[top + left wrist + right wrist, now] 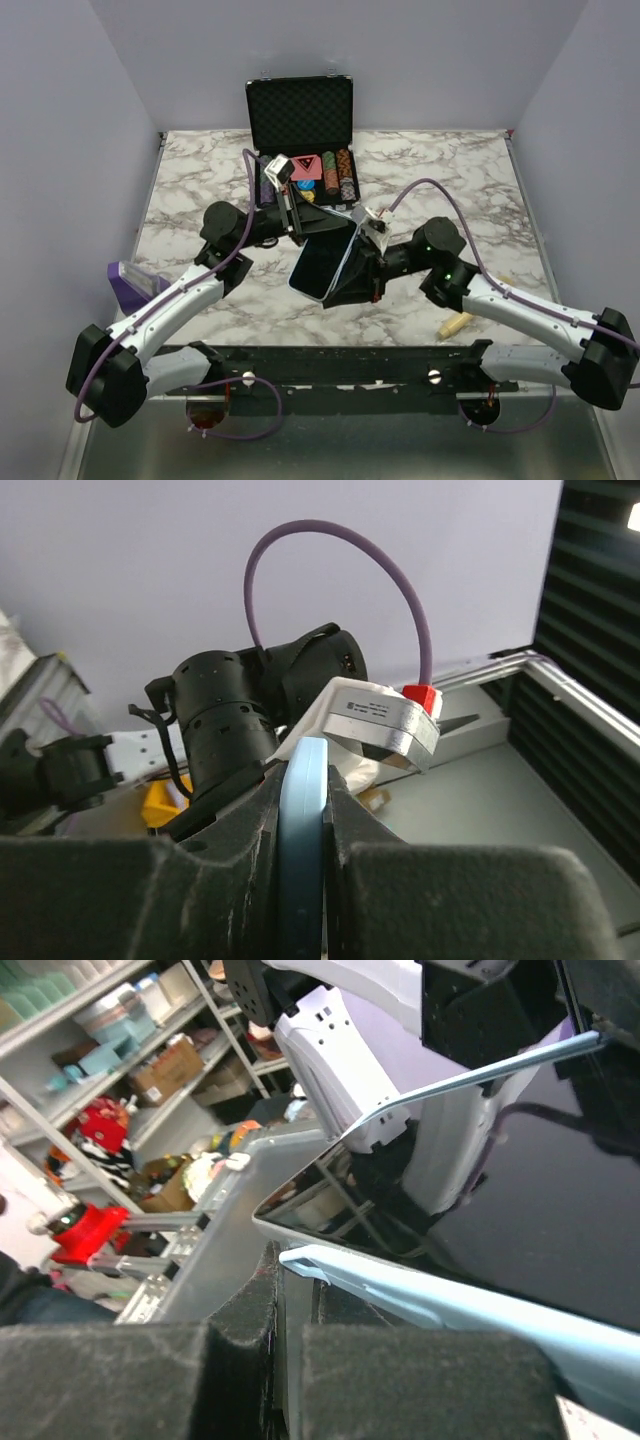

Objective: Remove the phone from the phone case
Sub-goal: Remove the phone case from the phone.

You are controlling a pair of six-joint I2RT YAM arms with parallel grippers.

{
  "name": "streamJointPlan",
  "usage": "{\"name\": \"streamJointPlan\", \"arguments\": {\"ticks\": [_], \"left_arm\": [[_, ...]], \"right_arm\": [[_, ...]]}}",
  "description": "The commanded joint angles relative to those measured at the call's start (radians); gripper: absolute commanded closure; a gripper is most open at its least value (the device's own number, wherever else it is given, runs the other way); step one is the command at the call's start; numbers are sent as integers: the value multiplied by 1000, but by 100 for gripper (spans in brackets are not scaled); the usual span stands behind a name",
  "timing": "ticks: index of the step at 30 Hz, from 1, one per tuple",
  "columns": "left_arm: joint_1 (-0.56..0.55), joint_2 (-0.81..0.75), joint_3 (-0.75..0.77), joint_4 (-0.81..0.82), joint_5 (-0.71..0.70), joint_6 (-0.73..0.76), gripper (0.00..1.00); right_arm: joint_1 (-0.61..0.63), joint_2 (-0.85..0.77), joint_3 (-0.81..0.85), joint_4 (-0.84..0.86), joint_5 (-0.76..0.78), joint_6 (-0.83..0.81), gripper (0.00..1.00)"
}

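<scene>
The phone (320, 262), dark screen up, sits in a light-blue case (344, 262) and is held above the middle of the table between both grippers. My left gripper (297, 222) is shut on its far end; the left wrist view shows the light-blue edge (303, 820) clamped between the jaws. My right gripper (358, 264) is shut on the case's right side. In the right wrist view the jaws pinch the case wall (420, 1295), and the phone's near corner (300, 1210) stands lifted clear of the case rim.
An open black briefcase (300, 108) with poker chips stands at the back centre, just behind the left gripper. A purple object (135, 285) lies at the left edge. A tan stick (455, 323) lies at the front right near the right arm.
</scene>
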Motion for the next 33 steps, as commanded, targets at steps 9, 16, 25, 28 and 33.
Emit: {"name": "streamJointPlan", "arguments": {"ticks": [9,16,25,28,33], "left_arm": [[-130,77,0,206,45,-298,100],[-116,60,29,75,39,-179,100],[-36,-3,126,-407,-23,213,100],[-10,-30,170,-565,-86,333,100],[40,-43,175,-564,-108,363,100]], "right_arm": [[-13,19,145,-597,732,-526,99],[-13,-35,-10,-505,683,-319,96],[-13,-107,-87,-567,742,-101,54],[-13,-130,-84,-587,728,-45,48],[-12,-183,-90,-591,702,-21,30]]}}
